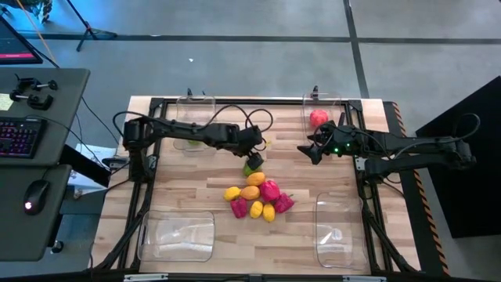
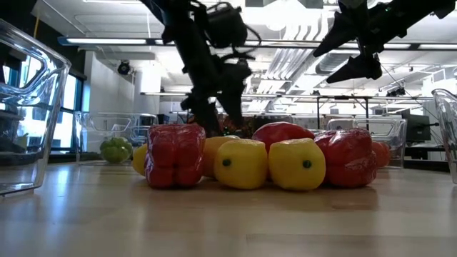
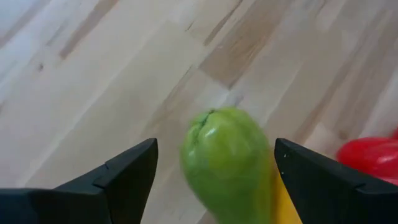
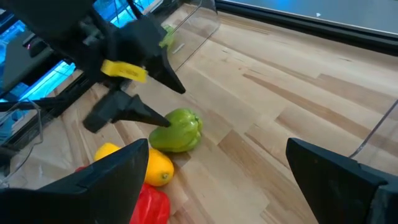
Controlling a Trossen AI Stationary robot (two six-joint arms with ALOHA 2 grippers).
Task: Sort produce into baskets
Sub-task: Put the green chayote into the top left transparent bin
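wooden table (image 1: 188, 196), green pepper (image 4: 177, 130) beside produce pile (image 1: 257, 197)

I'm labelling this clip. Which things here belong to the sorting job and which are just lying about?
Job:
- green pepper between the open left end effector
- produce pile
- four baskets
- red piece

Lying about:
- keyboard
- mouse

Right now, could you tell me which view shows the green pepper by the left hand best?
The right wrist view: the green pepper lies whole between the left hand's open fingers. The left wrist view crops it, the high view shows a speck, and the low view hides it.
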